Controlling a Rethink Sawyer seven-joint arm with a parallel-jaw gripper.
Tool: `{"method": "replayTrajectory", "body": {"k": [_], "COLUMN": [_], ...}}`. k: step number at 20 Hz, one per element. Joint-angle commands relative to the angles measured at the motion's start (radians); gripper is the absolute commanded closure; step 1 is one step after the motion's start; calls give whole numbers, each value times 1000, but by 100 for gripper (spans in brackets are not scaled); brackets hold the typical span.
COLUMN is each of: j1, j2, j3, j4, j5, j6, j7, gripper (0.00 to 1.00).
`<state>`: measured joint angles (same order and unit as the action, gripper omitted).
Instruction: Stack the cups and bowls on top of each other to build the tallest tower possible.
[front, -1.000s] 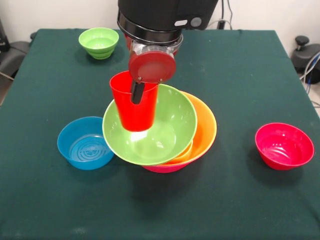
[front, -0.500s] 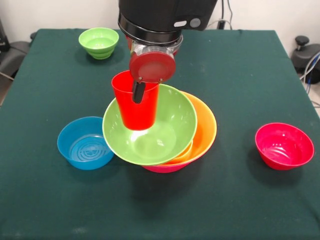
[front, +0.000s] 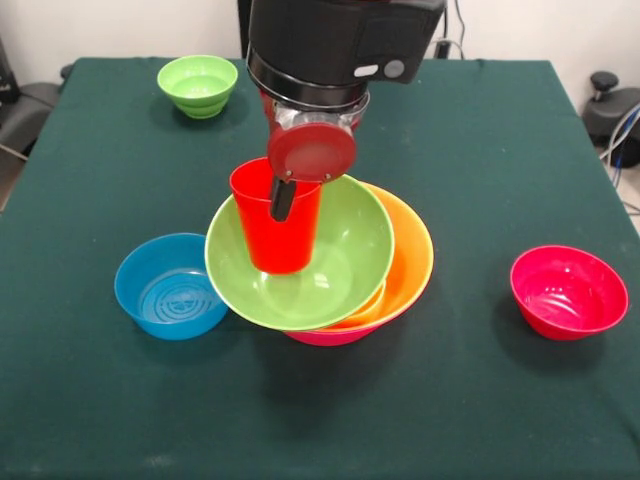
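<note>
The tower stands mid-table: a large green bowl tilted on an orange bowl, with a sliver of a pink bowl under them. My gripper is shut on the rim of a red cup, one black finger showing on its near wall. The cup hangs upright, low inside the green bowl toward its left side. I cannot tell whether its base touches the bowl. The other finger is hidden behind the cup wall.
A small blue bowl sits just left of the tower, nearly touching the green bowl. A small red bowl stands at the right. A small green bowl rests at the far left corner of the green table.
The gripper has carried the red cup slightly to the right and down, deeper into the large green bowl. The bowls have not moved.
</note>
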<state>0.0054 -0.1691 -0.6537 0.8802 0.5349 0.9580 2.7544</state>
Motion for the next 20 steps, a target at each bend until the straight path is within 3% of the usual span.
{"method": "replayTrajectory", "body": {"k": [1, 20], "j1": [7, -1], "j2": [-7, -77], "j3": [162, 199], "j4": [129, 222], "j5": [-19, -31], "j6": [-46, -72], "j7": [33, -6], "gripper": [100, 100]}}
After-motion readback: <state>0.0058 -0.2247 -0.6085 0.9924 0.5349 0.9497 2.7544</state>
